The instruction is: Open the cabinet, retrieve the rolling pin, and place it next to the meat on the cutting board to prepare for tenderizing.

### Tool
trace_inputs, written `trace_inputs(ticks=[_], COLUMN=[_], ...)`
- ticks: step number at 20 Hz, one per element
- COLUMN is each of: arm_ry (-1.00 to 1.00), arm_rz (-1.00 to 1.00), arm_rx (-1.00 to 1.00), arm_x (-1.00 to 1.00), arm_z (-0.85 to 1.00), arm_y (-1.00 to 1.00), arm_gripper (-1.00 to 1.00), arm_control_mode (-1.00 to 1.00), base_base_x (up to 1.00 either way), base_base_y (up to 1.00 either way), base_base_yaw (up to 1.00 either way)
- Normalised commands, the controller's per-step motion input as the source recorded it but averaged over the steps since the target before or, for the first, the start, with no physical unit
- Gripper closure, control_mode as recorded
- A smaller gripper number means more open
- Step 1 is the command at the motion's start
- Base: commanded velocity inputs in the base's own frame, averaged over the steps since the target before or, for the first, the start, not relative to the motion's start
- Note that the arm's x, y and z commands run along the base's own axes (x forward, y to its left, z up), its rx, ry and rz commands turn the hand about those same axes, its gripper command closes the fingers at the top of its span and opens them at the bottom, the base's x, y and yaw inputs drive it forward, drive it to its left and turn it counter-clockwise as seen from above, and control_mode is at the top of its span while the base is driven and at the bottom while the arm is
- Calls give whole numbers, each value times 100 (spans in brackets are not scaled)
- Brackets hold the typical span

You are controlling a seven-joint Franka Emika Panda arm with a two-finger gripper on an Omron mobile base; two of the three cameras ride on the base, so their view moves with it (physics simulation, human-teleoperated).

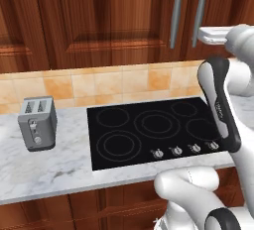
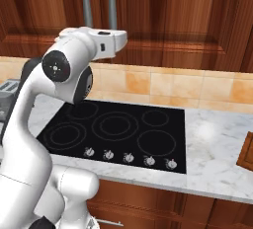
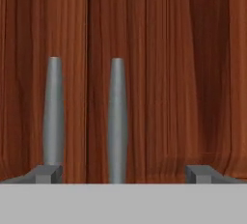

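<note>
- The cabinet hangs above the counter, and its raised-panel doors are shut, so the first step of the task has not been carried out.
- Two grey bar handles flank the seam between two doors; in the hand view the left handle stands at about 9 o'clock and the right handle just left of centre.
- The tool is spread wide and holds nothing; its two dark fingertips rise at the bottom edge, and the right handle lies between them, apart from both.
- In the left base view the hand sits at 2 o'clock, close to the handles and facing the doors.
- The rolling pin is presumably behind the shut doors; the pictures cannot confirm it.
- The brown corner at 4 o'clock in the right base view is probably the cutting board; any meat on it lies beyond the frame.
- A black stovetop and a grey toaster sit on the counter, neither part of the job.
- By this reading nearly everything is left: grip a handle, swing the door open, take out the pin, carry it to the board.
</note>
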Motion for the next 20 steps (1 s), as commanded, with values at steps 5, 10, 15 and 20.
trace_inputs(ticks=[5, 10, 15, 20], arm_ry=[7, 12, 12, 11], arm_rz=[0, -1, -1, 0], arm_rx=[1, 0, 0, 0], arm_x=[40, 52, 55, 44], arm_z=[19, 7, 4, 0], arm_y=[-5, 0, 0, 0], arm_gripper=[-100, -100, -100, -100], arm_control_mode=[-100, -100, -100, -100], base_base_x=[0, 0, 0, 0], base_base_y=[0, 0, 0, 0], base_base_yaw=[0, 0, 0, 0])
